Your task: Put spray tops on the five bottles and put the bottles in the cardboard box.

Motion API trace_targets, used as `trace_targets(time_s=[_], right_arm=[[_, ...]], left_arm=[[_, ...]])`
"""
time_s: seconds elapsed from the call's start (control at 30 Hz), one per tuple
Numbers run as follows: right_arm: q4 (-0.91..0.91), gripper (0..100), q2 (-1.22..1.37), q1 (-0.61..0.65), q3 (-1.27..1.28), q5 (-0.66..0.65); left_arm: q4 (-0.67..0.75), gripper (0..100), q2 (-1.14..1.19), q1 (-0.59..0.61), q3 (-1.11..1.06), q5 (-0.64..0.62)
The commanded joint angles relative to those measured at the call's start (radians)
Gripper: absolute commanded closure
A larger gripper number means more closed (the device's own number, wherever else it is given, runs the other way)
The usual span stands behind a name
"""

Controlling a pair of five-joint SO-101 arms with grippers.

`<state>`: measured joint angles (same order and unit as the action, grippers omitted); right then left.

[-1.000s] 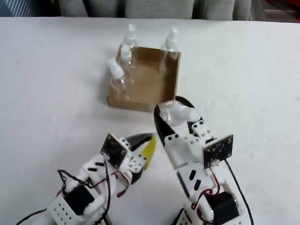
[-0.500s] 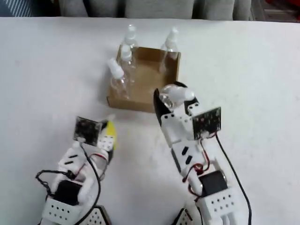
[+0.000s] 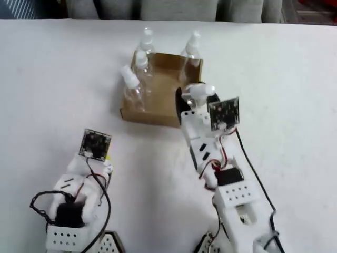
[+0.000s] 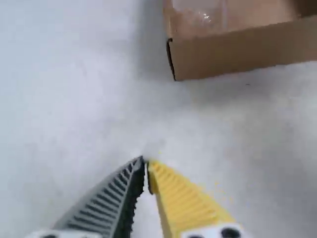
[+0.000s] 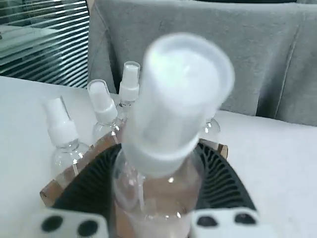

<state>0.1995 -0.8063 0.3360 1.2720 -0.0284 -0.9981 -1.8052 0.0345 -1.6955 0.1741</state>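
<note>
Here the right end effector (image 3: pixel 195 100) clamps a bottle (image 5: pixel 177 99), left end effector (image 4: pixel 146 165) pressed together.

arms (image 3: pixel 231 196): white, black motors (image 3: pixel 67 215), red/black cables (image 3: pixel 255 171) | left end effector (image 4: pixel 146 172): grey/yellow toothed | right end effector (image 5: pixel 158 153): black ribbed

Overhead and both wrist cameras share the box (image 3: pixel 145 115).

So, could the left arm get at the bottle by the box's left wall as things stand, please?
Probably yes. The left gripper, shut, hangs over the table short of the box, nothing between it and that bottle; the right gripper holds another bottle at the box's right side.
</note>
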Motion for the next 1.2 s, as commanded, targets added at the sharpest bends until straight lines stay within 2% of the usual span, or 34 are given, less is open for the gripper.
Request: trace_targets(time_s=[0.0,0.23,0.67,1.17], right_arm=[[0.073,98.4,0.125,-0.007,-0.106,0.002],[0.213,98.3,0.398,-0.031,-0.244,0.002],[0.214,98.3,0.828,-0.065,-0.535,0.002],[0.278,98.3,1.050,-0.081,-0.612,-0.006]], left_arm=[[-0.008,98,-0.005,0.013,0.002,0.037],[-0.008,98,-0.005,0.013,0.002,0.037],[-0.005,98,-0.005,0.013,0.002,0.037],[-0.002,98,-0.005,0.008,0.002,0.037]])
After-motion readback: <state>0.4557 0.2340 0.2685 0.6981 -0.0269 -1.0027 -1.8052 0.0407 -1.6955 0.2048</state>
